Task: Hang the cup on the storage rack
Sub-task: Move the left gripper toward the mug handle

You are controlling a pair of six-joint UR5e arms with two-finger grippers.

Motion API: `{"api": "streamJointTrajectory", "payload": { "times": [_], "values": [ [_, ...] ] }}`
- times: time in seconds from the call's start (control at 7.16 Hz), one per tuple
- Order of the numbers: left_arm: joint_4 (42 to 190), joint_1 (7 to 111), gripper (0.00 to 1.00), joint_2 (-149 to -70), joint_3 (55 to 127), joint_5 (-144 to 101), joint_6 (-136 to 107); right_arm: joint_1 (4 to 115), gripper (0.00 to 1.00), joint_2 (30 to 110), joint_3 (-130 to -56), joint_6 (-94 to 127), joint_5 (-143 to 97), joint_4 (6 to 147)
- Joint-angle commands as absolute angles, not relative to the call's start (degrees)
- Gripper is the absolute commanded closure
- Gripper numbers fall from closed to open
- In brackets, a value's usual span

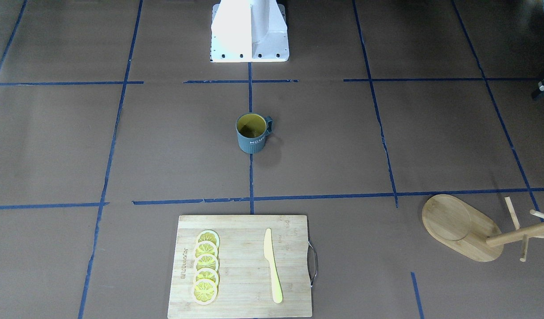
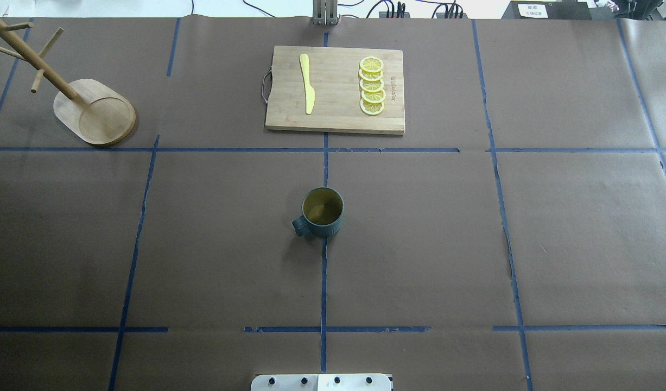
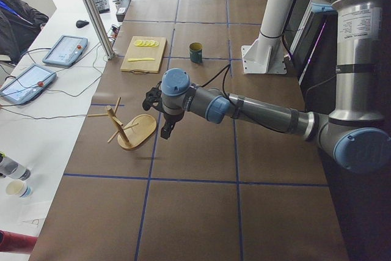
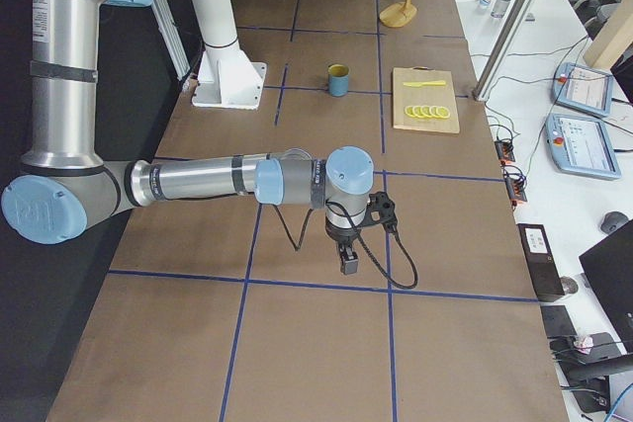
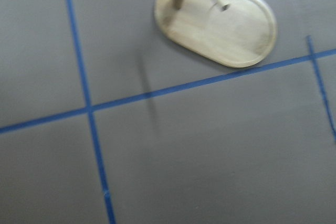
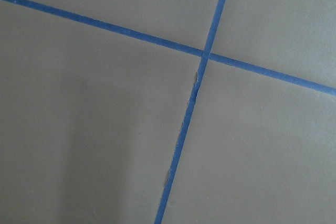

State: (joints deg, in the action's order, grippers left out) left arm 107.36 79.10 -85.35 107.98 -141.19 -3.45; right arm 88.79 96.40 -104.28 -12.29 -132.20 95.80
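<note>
The dark teal cup [image 2: 323, 212] stands upright mid-table, yellow inside, its handle toward the robot's left; it also shows in the front view [image 1: 252, 135]. The wooden storage rack [image 2: 94, 111] stands at the far left, with its oval base [image 1: 458, 226], post and pegs. My left gripper [image 3: 165, 128] hovers near the rack, whose base fills the top of the left wrist view [image 5: 226, 24]; I cannot tell if it is open. My right gripper [image 4: 348, 262] hangs over bare table far from the cup; I cannot tell its state. Neither gripper holds the cup.
A bamboo cutting board [image 2: 335, 89] with a yellow knife [image 2: 307, 84] and several lemon slices [image 2: 372, 86] lies at the far middle of the table. Blue tape lines cross the brown table cover. The robot's white base [image 1: 249, 31] is at the near edge.
</note>
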Motion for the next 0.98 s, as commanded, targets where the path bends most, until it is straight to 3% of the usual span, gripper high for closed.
{"api": "streamJointTrajectory", "payload": {
  "times": [0.0, 0.28, 0.84],
  "values": [
    [127.94, 68.35, 0.0, -85.52, 108.11, -141.07, -14.6, 88.86, 0.0, 96.5, -104.59, -11.78, -132.28, 95.8],
    [143.3, 54.93, 0.01, -90.49, 107.14, -129.63, -30.96, 88.86, 0.0, 96.5, -104.5, -11.78, -132.1, 95.8],
    [143.7, 30.2, 0.01, -101.39, 106.35, -99.99, -31.91, 88.86, 0.0, 96.59, -104.5, -11.69, -132.1, 95.8]
  ]
}}
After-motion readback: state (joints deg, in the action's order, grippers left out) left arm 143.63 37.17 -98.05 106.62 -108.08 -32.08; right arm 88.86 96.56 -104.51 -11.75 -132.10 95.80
